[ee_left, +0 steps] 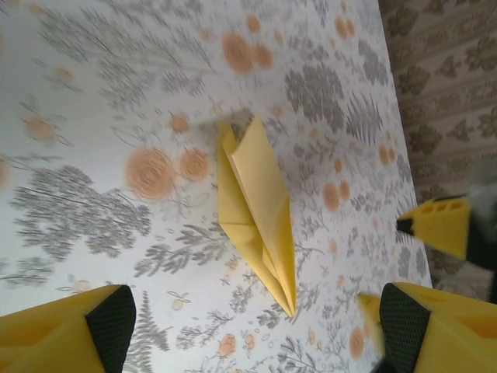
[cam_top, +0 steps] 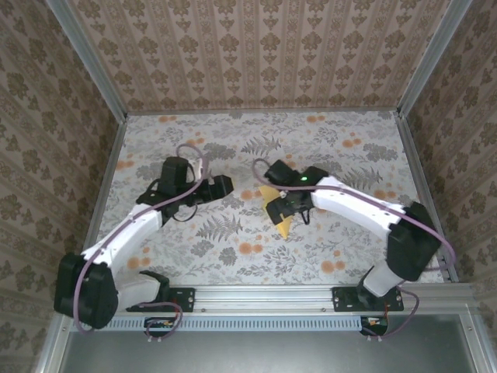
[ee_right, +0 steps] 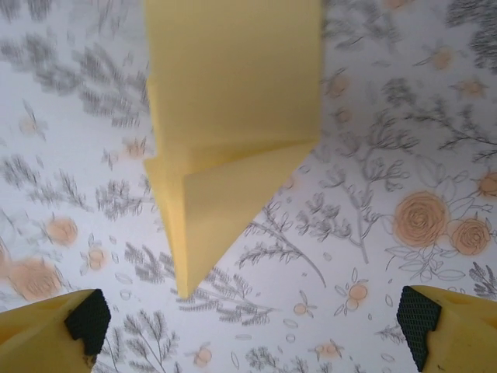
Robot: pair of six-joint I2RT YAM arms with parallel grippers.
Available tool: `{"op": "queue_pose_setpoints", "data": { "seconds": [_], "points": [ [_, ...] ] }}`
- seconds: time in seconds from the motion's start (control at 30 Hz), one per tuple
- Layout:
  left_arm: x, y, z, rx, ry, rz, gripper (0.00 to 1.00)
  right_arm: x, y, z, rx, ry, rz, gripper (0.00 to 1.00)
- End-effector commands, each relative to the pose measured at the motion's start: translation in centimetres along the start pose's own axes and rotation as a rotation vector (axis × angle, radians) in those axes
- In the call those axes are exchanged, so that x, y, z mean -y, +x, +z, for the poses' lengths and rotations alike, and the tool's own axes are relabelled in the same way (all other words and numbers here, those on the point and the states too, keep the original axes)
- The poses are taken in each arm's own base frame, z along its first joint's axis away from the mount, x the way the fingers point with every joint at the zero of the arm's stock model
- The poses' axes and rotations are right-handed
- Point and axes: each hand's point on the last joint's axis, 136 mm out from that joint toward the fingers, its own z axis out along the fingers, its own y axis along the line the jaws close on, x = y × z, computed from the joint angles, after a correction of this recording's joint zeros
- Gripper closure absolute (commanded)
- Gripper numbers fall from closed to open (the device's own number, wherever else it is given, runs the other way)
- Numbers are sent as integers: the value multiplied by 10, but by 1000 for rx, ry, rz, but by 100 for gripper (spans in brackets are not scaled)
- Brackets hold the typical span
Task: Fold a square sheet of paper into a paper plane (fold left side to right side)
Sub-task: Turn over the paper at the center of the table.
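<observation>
Paper plane (cam_top: 285, 226) of yellow paper, folded to a narrow dart, lies flat on the floral cloth (cam_top: 233, 233) near the middle of the table (cam_top: 365, 144). In the top view its sharp tip points towards the near edge, and its wider end is partly covered by the right tool (cam_top: 278, 207).

Left arm (cam_top: 132, 229): it rises from its base at the near left corner and slants forwards and inwards. The wrist is bent so that the left tool (cam_top: 221, 185) points right, towards the plane but apart from it. In the left wrist view the plane (ee_left: 256, 206) lies ahead of the left tool (ee_left: 256, 317), showing its centre crease and overlapping layers. The jaws stand wide apart with nothing between them, and the dark pads (ee_left: 116, 322) are clear of the paper. A yellow finger of the right tool (ee_left: 443, 225) shows at the right edge of this view.

Right arm (cam_top: 353, 203): it reaches from its base at the near right corner leftwards in a low arc across the table. A green light (cam_top: 302, 179) shows at the wrist, and the tool hangs directly over the plane. In the right wrist view the plane (ee_right: 233, 116) runs down from the top edge to a pointed corner ahead of the right tool (ee_right: 255, 322). The jaws are spread wide. Both pads (ee_right: 89, 318) stand off to either side and neither touches the paper, so the plane rests free on the cloth.
</observation>
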Motion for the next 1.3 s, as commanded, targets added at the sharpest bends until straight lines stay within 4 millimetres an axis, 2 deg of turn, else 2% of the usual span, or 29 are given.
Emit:
{"op": "queue_pose_setpoints", "data": {
  "seconds": [0.0, 0.2, 0.4, 0.57, 0.7, 0.87, 1.0, 1.13, 1.27],
  "points": [
    [26, -1, 20, -14, 93, 24, 15, 0, -15, -8, 130, -138, 138, 0],
    [30, 12, 68, -99, 101, -6, 18, 30, -18, -19, 256, -258, 318, 0],
    [26, 25, 116, -175, 115, -45, 24, 50, -10, -14, 336, -391, 488, 0],
    [20, 26, 138, -204, 109, -49, 30, 56, -2, -6, 343, -429, 530, 0],
    [15, 25, 151, -225, 103, -43, 42, 56, -2, -2, 352, -444, 515, 0],
    [3, 25, 158, -235, 75, -21, 66, 56, -5, 6, 354, -438, 496, 0],
    [-2, 19, 152, -214, 94, -4, 88, 56, -9, 15, 367, -432, 461, 0],
    [5, 17, 136, -210, 155, 41, 95, 51, -20, 16, 399, -468, 413, 0],
    [13, 21, 118, -222, 222, 91, 98, 32, -34, 18, 375, -599, 346, 2]
  ]
}}
